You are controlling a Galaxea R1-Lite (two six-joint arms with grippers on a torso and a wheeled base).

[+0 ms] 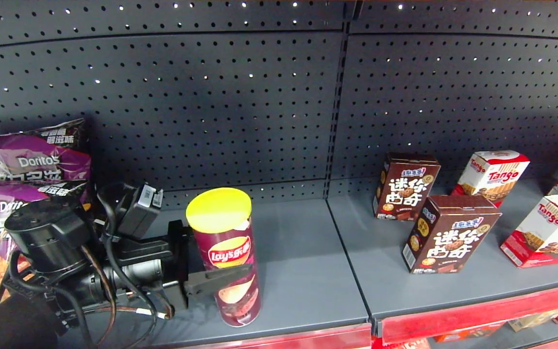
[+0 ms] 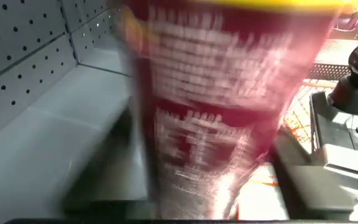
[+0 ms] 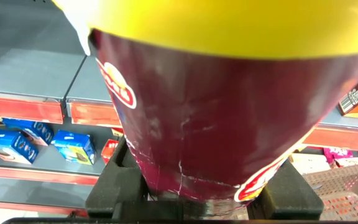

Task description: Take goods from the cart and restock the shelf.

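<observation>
A maroon chips can (image 1: 230,257) with a yellow lid stands upright near the front edge of the grey shelf (image 1: 303,271). My left gripper (image 1: 221,264) comes at it from the left and is opening around the can's lower half, one finger crossing its front. The left wrist view has the same can (image 2: 222,112) close up between the gripper (image 2: 210,199) fingers. My right gripper (image 3: 204,199) is shut on a second maroon chips can (image 3: 229,112) with a yellow lid, held in front of the shelving.
Purple chip bags (image 1: 22,165) stand on the shelf behind my left arm. Brown biscuit boxes (image 1: 448,232) and red-and-white wafer boxes (image 1: 492,177) occupy the right bay. A pegboard wall backs the shelf. Blue boxes (image 3: 73,146) lie on a lower shelf; wire cart mesh (image 3: 347,193) is nearby.
</observation>
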